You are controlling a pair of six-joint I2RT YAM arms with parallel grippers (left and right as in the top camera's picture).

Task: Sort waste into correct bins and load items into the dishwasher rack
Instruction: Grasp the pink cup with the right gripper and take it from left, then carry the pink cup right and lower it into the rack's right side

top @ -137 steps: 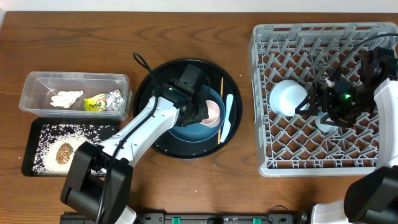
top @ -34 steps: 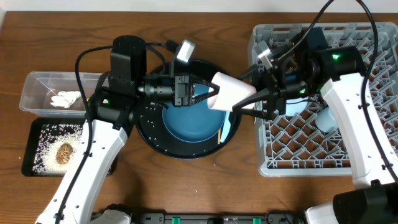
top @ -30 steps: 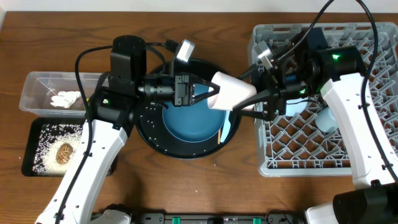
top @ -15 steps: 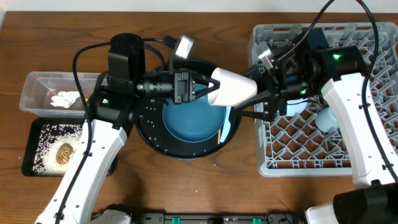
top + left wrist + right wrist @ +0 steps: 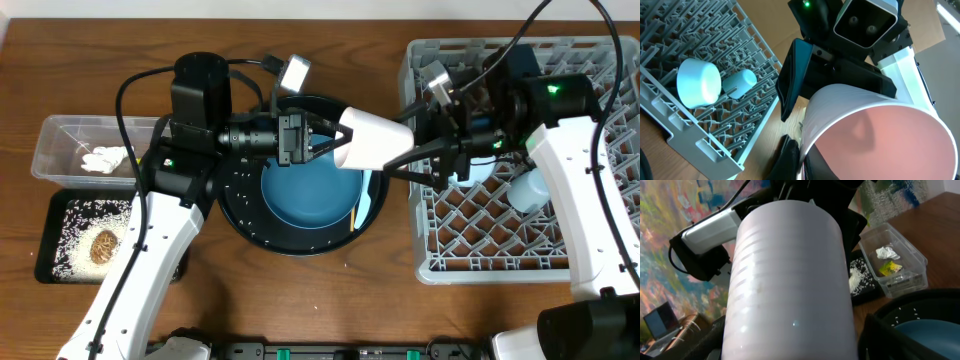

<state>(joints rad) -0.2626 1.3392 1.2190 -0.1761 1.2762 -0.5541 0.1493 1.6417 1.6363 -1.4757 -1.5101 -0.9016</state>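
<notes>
The pink cup (image 5: 375,143) hangs on its side above the round tray's right edge. My left gripper (image 5: 340,150) is shut on its rim, one finger inside and one outside (image 5: 790,155). My right gripper (image 5: 395,152) stands open around the cup's base end, a finger on each side, with a thin gap showing at one finger (image 5: 890,335). The dark-blue plate (image 5: 305,195) lies under the cup, with the white spoon (image 5: 365,205) and the chopstick (image 5: 353,215) beside it. In the dishwasher rack (image 5: 500,268) sit the pale-blue bowl (image 5: 699,84) and the light-blue cup (image 5: 740,82).
The plate rests on a large round black tray (image 5: 235,200) sprinkled with rice. At far left, the clear tub (image 5: 60,135) holds tissue (image 5: 105,158), foil (image 5: 886,252) and a yellow wrapper (image 5: 888,268). The shallow black tray (image 5: 65,235) holds rice and the brown food piece (image 5: 103,246).
My left gripper has lifted the pink cup off the plate, and my right arm came over from the rack. In the last second my right gripper shifted slightly.
</notes>
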